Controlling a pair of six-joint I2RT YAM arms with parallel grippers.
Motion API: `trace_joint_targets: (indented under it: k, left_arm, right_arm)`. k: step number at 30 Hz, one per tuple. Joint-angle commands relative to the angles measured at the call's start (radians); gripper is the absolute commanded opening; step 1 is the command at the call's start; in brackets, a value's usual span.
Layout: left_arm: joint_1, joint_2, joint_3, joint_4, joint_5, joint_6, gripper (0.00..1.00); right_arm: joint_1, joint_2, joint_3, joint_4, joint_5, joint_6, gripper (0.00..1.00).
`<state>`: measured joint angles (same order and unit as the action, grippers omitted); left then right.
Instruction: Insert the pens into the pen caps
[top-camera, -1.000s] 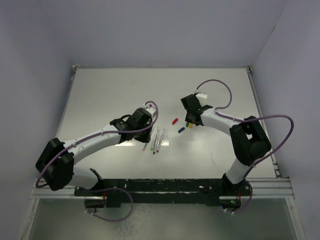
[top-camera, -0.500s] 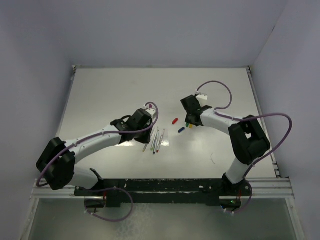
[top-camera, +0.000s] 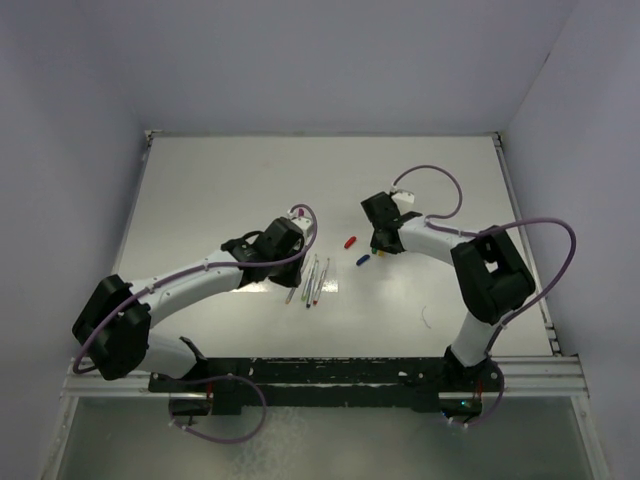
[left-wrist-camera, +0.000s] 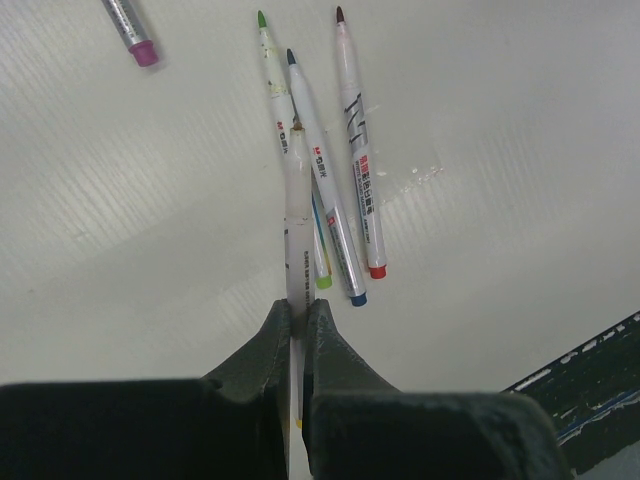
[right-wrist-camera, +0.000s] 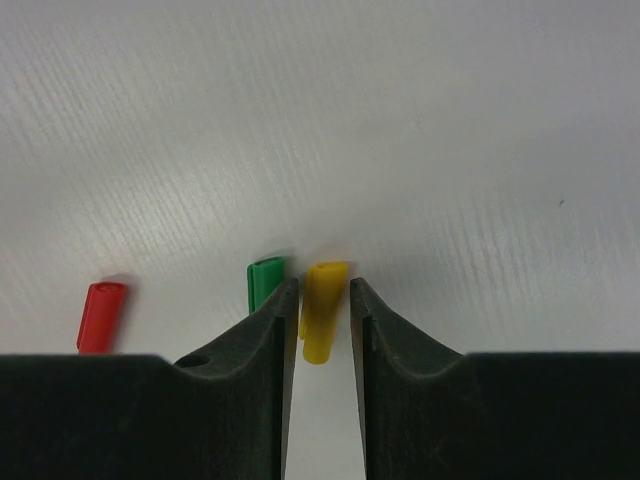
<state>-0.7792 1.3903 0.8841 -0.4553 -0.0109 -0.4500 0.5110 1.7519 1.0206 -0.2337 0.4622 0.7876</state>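
My left gripper (left-wrist-camera: 297, 305) is shut on a grey-white pen (left-wrist-camera: 295, 230) that points forward from its jaws over the table. Beneath it lie three more pens with green (left-wrist-camera: 268, 70), blue (left-wrist-camera: 325, 205) and red (left-wrist-camera: 360, 160) ends, and a purple-ended one (left-wrist-camera: 130, 30) lies apart. In the top view this gripper (top-camera: 290, 262) is beside the pen cluster (top-camera: 315, 280). My right gripper (right-wrist-camera: 324, 285) is open and low on the table, with its fingers on either side of the yellow cap (right-wrist-camera: 322, 310). The green cap (right-wrist-camera: 264, 282) lies just outside its left finger, and the red cap (right-wrist-camera: 100, 315) farther left.
In the top view the red cap (top-camera: 349, 241) and blue cap (top-camera: 363, 259) lie between the two grippers. White walls enclose the white table (top-camera: 230, 190) on three sides. The black base rail (top-camera: 320, 375) runs along the near edge.
The right arm's elbow has shifted slightly left while its gripper stays at the caps. The left arm and its pen have not visibly moved.
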Motion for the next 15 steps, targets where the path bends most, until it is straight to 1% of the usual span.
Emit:
trace_joint_targets:
  k: [1,15]
  left_arm:
    - [-0.002,0.005,-0.006,0.045,0.009,0.011,0.0]
    - [-0.002,0.013,-0.004,0.047,0.015,0.013,0.0]
  right_arm:
    - [-0.006,0.01,-0.006,0.0,-0.007,0.022,0.3]
    - [-0.014,0.034,-0.005,-0.025,-0.027,0.046,0.29]
